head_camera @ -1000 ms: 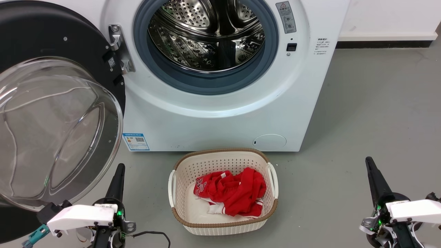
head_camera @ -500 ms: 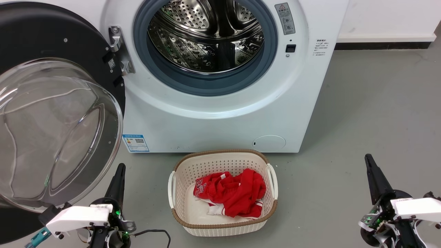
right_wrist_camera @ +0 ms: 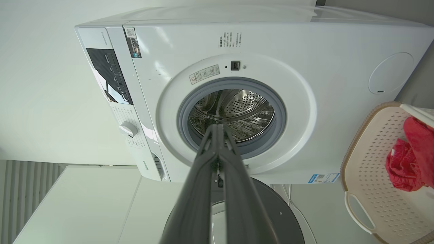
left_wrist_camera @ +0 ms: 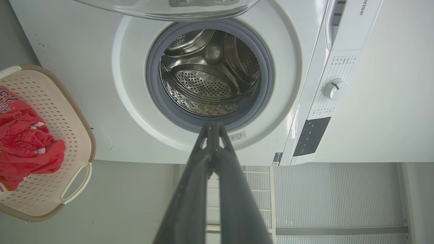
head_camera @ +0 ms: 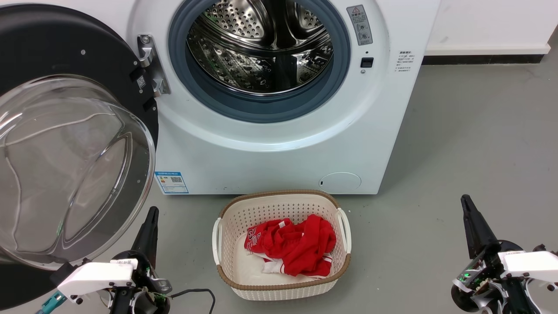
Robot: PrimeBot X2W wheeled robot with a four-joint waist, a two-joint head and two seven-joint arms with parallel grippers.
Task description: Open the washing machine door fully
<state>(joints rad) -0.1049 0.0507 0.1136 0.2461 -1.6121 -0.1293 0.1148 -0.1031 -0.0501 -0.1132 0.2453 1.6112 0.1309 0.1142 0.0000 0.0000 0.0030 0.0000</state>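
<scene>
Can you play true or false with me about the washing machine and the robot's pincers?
1. The washing machine door is swung open. True.
2. The clothes in the basket are blue. False: they are red.
3. The left pincer grips the door. False: it is shut on nothing.
4. The drum is shiny metal with holes. True.
5. The right pincer is shut. True.

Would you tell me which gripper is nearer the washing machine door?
Left. The left gripper sits just beside the lower rim of the washing machine door; the right gripper lies far across, beyond the laundry basket.
</scene>
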